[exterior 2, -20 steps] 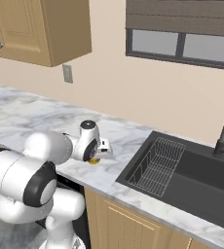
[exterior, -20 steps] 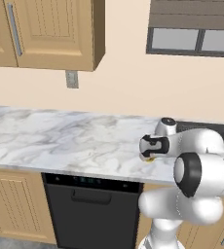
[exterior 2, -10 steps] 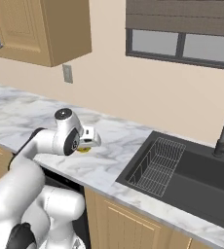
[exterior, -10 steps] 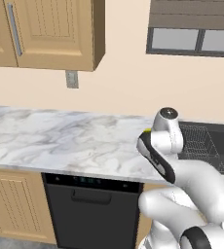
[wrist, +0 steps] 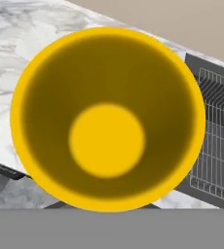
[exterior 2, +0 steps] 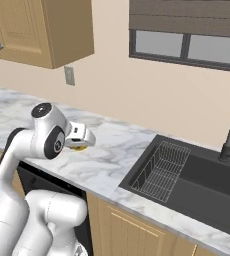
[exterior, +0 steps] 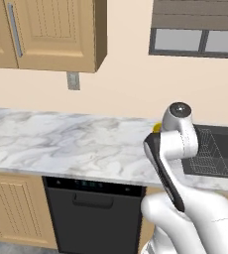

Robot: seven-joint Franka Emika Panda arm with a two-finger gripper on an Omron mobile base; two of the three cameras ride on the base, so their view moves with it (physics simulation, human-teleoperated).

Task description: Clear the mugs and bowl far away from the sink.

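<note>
Pincer point(exterior 2: 85, 140) of mine is closed on the yellow mug point(wrist: 107, 119), lifted above the marble counter point(exterior: 61, 144) just left of the sink point(exterior 2: 197, 172). I judge I am mid-carry with the first mug. Next I should swing it left, well away from the basin, and set it down upright.

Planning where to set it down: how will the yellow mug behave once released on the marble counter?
The yellow mug looks rigid and empty, so probably light. Its base is narrower than its rim, so it may tip if nudged. The polished marble counter may let it slide.
</note>
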